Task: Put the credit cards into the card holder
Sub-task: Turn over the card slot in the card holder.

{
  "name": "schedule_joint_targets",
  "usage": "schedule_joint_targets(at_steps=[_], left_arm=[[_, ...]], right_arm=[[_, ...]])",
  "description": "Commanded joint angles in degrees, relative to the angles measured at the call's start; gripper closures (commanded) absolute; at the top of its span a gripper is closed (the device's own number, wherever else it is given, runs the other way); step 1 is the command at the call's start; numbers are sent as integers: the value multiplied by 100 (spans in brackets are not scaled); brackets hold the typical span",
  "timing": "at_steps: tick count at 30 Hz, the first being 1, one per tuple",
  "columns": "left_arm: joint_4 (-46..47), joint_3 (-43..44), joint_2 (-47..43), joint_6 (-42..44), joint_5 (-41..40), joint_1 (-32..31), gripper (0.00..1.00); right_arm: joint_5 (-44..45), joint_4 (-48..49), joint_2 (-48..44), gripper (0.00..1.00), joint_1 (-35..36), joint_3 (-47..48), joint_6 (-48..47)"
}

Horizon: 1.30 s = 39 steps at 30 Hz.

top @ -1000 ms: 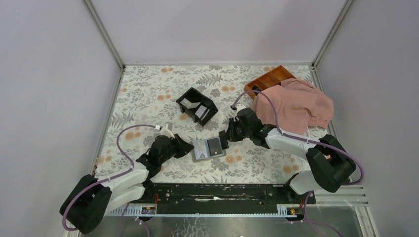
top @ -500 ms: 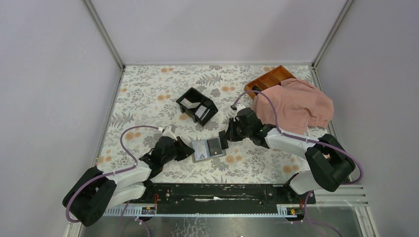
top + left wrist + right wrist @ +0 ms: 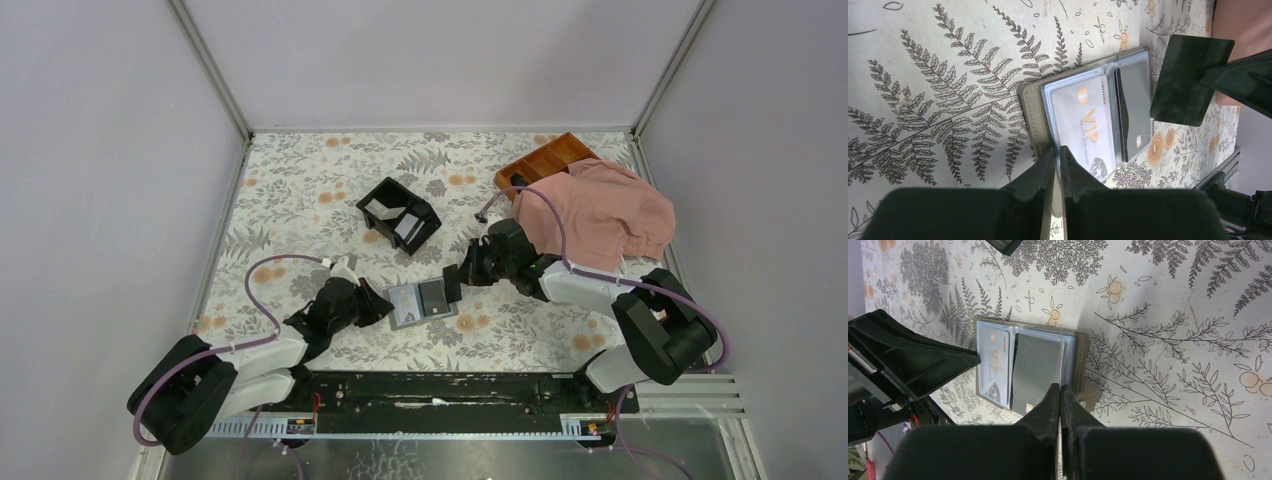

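card holder point(image 3: 422, 302) lies open on the table point(image 3: 300, 190), between both arms. left gripper point(image 3: 1058, 149): fingers nearly together, clamped on its left cover edge. right gripper point(image 3: 1060, 387): closed on a credit card point(image 3: 1190, 80), held on edge over the right panel's outer edge. black box point(image 3: 398, 214) lies well apart.

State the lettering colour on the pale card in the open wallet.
Orange, on the pale rectangular plastic card; clearest in left wrist view.
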Motion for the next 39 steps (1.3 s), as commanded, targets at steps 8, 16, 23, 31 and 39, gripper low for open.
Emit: schedule_joint_targets(at_steps=[8,16,23,31,39], left_arm=[[-5,-26,251,4,-210,-152,88],[-14,-13,289,0,-239,-189,89],[-38,10,313,-9,-273,-223,91],[-34,42,376,-42,-313,-257,93],[-65,103,409,-77,-352,-316,93]], right_arm=[[-723,736,-27,100,-115,-141,418],[-880,832,-125,100,-120,-106,527],[-938,899,-282,100,-120,-141,566],[-1031,852,-514,100,-107,-120,618],[-1046,988,-378,100,51,-115,690]])
